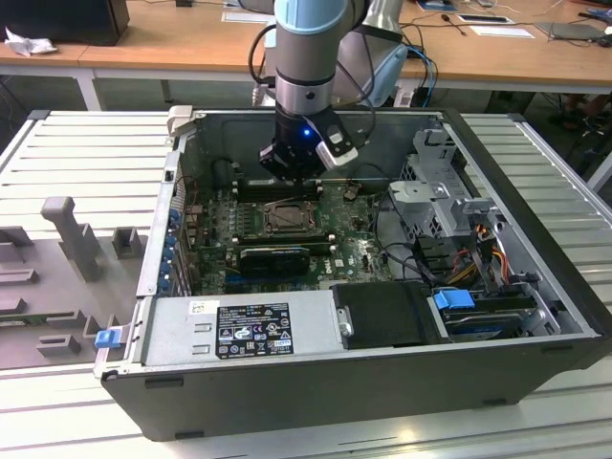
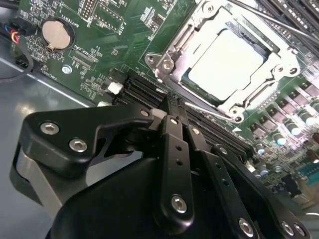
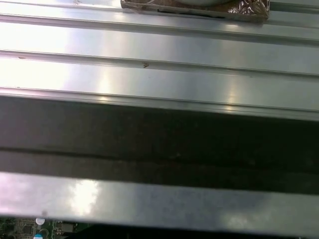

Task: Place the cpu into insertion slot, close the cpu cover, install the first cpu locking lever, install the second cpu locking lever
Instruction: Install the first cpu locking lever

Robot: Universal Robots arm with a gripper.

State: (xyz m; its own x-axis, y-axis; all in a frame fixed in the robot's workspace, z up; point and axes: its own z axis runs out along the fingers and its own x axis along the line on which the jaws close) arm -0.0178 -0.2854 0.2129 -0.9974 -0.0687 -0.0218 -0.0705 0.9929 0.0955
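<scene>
Inside the open computer case [image 1: 382, 373], the tool [image 1: 292, 172] hangs just above the green motherboard [image 1: 354, 244], close beside the insertion slot [image 1: 289, 218] on its far side from the power supply [image 1: 239, 330]. Its fingers [image 2: 173, 134] are pressed together with nothing between them in the second wrist view. The cpu [image 2: 227, 63] lies seated in the insertion slot, with the cpu cover [image 2: 172, 47] closed down around it as a silver frame. A round coin battery [image 2: 54, 33] sits well apart from the slot.
</scene>
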